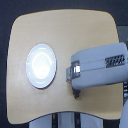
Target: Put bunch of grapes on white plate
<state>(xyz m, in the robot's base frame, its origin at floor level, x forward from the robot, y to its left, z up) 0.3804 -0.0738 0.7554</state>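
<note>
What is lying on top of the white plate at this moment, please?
Nothing shows on the white plate; its whole surface is bare. The grapes are visible just below the gripper, to the right of the plate.

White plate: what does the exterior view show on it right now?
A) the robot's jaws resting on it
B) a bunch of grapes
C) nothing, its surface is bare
C: the white plate shows only its glossy surface, and the gripper sits off its rim toward the exterior view's right.
</note>
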